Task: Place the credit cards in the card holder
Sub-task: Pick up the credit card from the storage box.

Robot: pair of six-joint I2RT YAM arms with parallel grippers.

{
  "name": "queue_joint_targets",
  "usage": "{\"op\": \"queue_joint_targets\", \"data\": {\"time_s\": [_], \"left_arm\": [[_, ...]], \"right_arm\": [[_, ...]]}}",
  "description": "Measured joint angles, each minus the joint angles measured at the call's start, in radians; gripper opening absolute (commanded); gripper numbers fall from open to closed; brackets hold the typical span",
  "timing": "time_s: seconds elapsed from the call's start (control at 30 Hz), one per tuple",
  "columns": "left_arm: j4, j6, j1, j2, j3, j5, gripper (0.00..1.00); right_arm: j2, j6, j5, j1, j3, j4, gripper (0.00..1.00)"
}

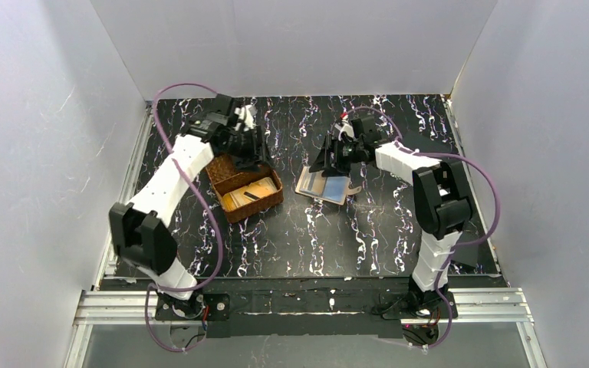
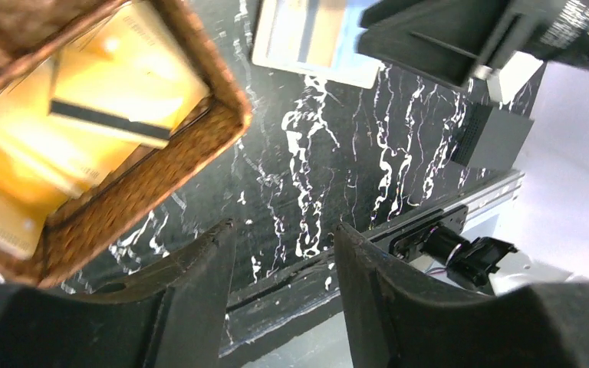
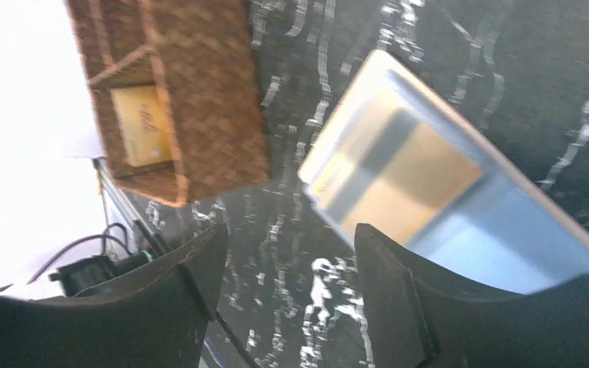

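Slip risk: gold card [image 3: 399,180] on the open card holder [image 1: 324,186], flat on the surface [image 1: 353,238] just right of the woven tray [image 1: 259,208], may not be seated in a slot, so a low sweep of the right claw [image 3: 287,287] could knock it out. Right claw, wide and empty, hovers over the holder's far side, wrist pitched down. Left claw [image 2: 284,284], half apart and empty, hangs over the tray's far rim above the other credit cards [image 1: 250,193]; it could snag the weave descending.
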Motion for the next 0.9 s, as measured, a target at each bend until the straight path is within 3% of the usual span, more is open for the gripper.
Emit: {"op": "queue_joint_targets", "data": {"time_s": [0.17,0.3,0.43,0.5,0.6,0.7,0.83,0.9], "left_arm": [[-0.024,-0.113,0.098,-0.152,-0.126,-0.051,0.58],[-0.097,-0.171,0.13,-0.179,-0.175,-0.069,0.58],[-0.143,-0.181,0.131,-0.146,-0.174,-0.069,0.6],[-0.145,-0.178,0.131,-0.129,-0.174,-0.072,0.6],[-0.135,-0.179,0.13,-0.097,-0.174,-0.081,0.59],[-0.104,-0.182,0.131,-0.047,-0.175,-0.085,0.46],[-0.077,-0.197,0.131,0.039,-0.175,-0.089,0.23],[-0.073,-0.201,0.131,0.075,-0.175,-0.093,0.19]], "right_arm": [[-0.096,0.108,0.019,0.082,-0.002,0.072,0.73],[-0.115,0.208,0.055,0.195,0.049,0.106,0.73],[-0.062,0.241,0.081,0.287,0.241,0.041,0.69],[-0.02,0.234,0.089,0.309,0.334,0.024,0.62],[0.046,0.214,0.107,0.317,0.431,-0.032,0.59],[0.138,0.179,0.141,0.314,0.538,-0.146,0.51],[0.23,0.13,0.163,0.313,0.631,-0.283,0.48],[0.249,0.106,0.171,0.315,0.645,-0.335,0.45]]}}
